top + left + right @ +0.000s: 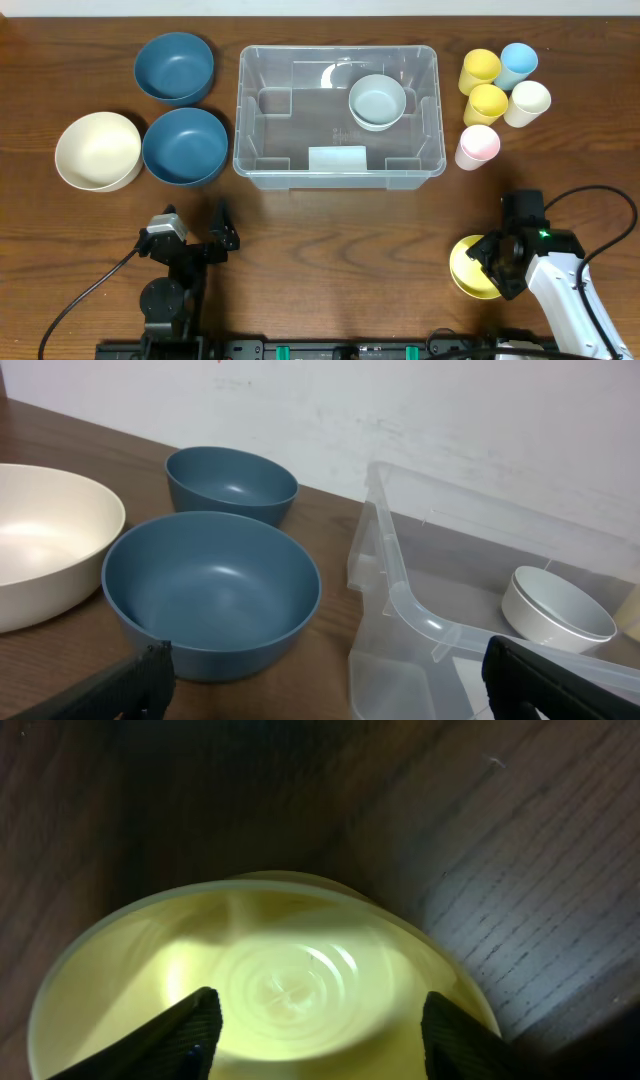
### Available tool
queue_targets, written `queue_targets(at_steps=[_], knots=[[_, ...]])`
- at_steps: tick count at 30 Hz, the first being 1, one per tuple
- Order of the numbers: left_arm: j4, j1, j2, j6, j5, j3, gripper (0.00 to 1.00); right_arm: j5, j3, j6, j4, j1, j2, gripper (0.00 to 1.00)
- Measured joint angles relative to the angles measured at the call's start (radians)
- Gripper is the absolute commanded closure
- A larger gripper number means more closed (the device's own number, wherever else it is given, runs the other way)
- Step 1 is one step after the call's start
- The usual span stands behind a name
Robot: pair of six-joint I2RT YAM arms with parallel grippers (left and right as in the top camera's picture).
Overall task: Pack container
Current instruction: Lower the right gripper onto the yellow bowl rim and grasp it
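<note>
The clear plastic container stands at the middle back of the table, and its near corner shows in the left wrist view. A small pale grey-blue bowl sits inside it at the back right. A yellow bowl sits on the table at the front right. My right gripper is closing on it, and the right wrist view shows both fingers spread above the bowl's inside. My left gripper is open and empty at the front left.
Two dark blue bowls and a cream bowl stand left of the container. Right of it stand several cups: two yellow, one light blue, one cream, one pink.
</note>
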Motion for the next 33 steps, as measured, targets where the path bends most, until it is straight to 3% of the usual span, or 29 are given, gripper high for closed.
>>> queue_targets(at_steps=[18,22,33], knots=[[0.000,0.000,0.000,0.000,0.000,0.000,0.02,0.034,-0.028,-0.001,0.146,-0.032,0.002,0.38],[0.000,0.000,0.000,0.000,0.000,0.000,0.02,0.024,-0.027,-0.032,0.147,-0.036,0.002,0.31],[0.000,0.000,0.000,0.000,0.000,0.000,0.02,-0.031,0.220,-0.161,-0.090,-0.036,0.003,0.28]])
